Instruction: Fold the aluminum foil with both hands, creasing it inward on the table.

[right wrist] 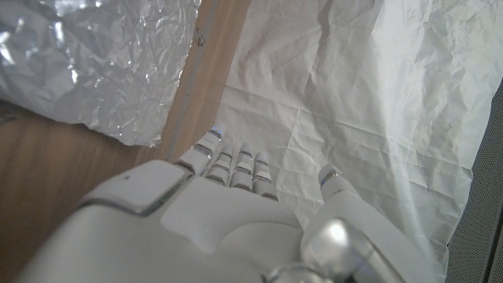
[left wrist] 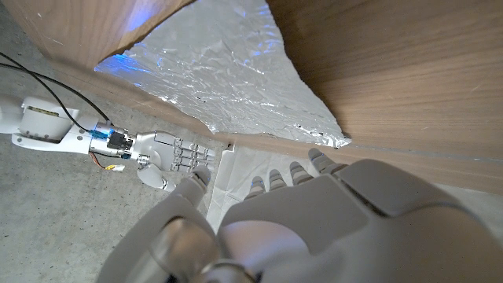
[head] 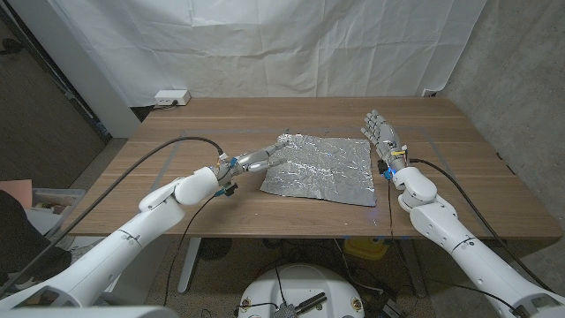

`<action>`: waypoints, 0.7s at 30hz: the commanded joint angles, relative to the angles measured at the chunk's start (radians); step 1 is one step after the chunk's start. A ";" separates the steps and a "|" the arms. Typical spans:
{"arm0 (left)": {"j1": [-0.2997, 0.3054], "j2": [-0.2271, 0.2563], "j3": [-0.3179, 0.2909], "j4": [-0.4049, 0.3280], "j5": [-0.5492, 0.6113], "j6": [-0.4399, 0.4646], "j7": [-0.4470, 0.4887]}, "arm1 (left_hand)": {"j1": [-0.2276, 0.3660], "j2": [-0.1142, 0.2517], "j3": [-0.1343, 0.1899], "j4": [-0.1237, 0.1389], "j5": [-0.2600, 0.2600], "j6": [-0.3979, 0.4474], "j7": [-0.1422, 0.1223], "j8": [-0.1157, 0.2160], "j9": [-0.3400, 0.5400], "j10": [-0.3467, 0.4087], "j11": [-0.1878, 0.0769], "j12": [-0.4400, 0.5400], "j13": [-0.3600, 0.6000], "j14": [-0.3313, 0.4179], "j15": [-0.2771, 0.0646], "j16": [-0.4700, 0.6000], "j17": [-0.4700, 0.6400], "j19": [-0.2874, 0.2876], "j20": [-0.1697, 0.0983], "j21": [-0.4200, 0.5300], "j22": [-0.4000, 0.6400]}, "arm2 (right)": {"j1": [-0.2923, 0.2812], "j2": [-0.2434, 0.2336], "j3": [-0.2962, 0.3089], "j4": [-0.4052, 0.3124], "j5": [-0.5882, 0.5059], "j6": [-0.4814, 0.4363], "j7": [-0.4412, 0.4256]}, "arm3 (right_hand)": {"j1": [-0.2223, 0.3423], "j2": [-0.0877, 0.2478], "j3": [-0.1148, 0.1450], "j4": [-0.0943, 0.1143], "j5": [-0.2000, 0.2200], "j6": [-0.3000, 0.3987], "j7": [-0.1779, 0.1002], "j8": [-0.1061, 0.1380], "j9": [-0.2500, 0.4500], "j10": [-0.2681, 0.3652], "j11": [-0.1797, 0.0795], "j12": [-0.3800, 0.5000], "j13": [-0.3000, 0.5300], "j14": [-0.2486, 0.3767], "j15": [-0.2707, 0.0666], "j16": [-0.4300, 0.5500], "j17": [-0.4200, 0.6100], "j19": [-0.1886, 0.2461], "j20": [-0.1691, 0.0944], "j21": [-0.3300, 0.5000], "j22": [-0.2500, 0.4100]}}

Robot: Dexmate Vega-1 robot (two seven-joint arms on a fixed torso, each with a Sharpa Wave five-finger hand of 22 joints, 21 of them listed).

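Note:
A crinkled sheet of aluminum foil [head: 320, 169] lies spread on the wooden table [head: 221, 119], its far left corner slightly raised. My left hand [head: 256, 160] reaches in from the left, fingers stretched out toward that corner and holding nothing. In the left wrist view its fingertips [left wrist: 321, 162] stop just short of the foil [left wrist: 228, 71] corner. My right hand [head: 381, 138] stands upright just off the foil's right edge, fingers spread and holding nothing. It also appears across the sheet as the right hand [left wrist: 169, 154] in the left wrist view. The right wrist view has my right hand [right wrist: 228, 212] beside the foil [right wrist: 86, 63] edge.
A white power strip [head: 171, 97] sits at the table's far left corner. A white cloth backdrop [head: 291, 44] hangs behind the table. Black cables [head: 168, 150] run along both arms. Bare wood surrounds the foil on all sides.

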 commanded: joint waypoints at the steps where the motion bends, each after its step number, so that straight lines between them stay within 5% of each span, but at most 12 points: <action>1: -0.037 -0.002 0.039 0.018 0.082 0.020 -0.043 | 0.000 0.047 0.005 0.003 -0.001 0.000 -0.009 0.001 0.002 -0.015 0.000 0.004 0.003 -0.109 -0.022 0.002 0.002 -0.097 -0.003 -0.006 0.001 | 0.014 0.004 -0.003 0.019 0.001 0.000 0.008 | 0.007 0.005 0.005 -0.003 -0.003 0.010 -0.005 0.004 0.005 0.009 0.000 0.004 0.005 -0.006 0.001 0.005 0.002 0.007 -0.003 0.006 0.005; 21: -0.077 -0.008 0.080 0.006 0.153 0.093 -0.136 | -0.016 0.040 -0.001 0.014 -0.003 0.019 -0.006 0.006 0.002 -0.016 -0.002 0.002 0.003 -0.109 -0.026 0.006 0.004 -0.092 -0.007 -0.007 0.003 | 0.036 -0.013 -0.007 0.031 -0.029 -0.024 -0.008 | 0.004 0.010 0.007 -0.002 -0.004 0.013 -0.004 0.005 0.005 0.009 0.001 0.004 0.005 -0.007 0.000 0.006 0.004 0.008 -0.004 0.006 0.005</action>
